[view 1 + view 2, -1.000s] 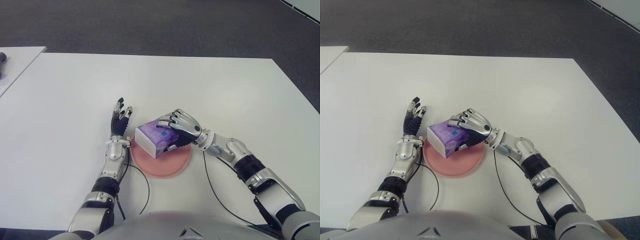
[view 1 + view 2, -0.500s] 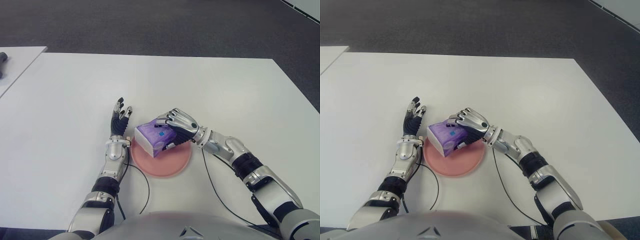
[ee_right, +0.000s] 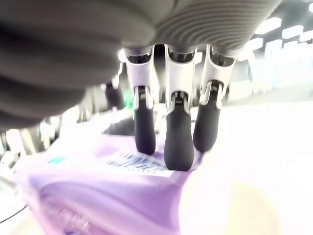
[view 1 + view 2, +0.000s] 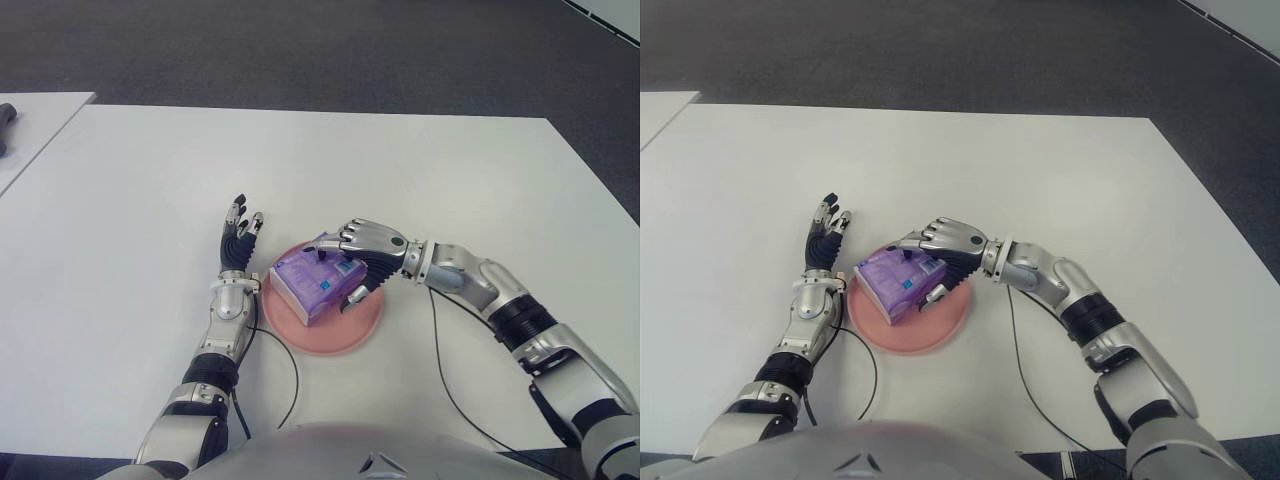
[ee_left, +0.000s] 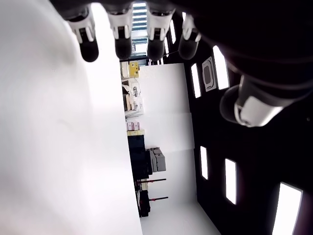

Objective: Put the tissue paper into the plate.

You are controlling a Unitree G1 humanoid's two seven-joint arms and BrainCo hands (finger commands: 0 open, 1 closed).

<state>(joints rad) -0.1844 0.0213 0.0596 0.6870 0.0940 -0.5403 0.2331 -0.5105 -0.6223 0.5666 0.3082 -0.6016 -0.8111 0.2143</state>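
The right hand is opening over the purple tissue paper pack, its fingers draped across the top and far edge and its thumb come away from the near side, so the pack is being released rather than pinched. The pack sits over the pink plate, toward the plate's far left part, and looks to be resting on it or very nearly so, though contact under the pack cannot be confirmed. It lies slightly skewed to the plate, one corner reaching toward the plate's left rim. Judging from this, the placing step is nearly done and what remains is to finish letting go and lift clear without dragging the pack off. The left hand shows just left of the plate, fingers extended and holding nothing, palm up off the white desk; it seems to be kept aside so the plate is not crowded.
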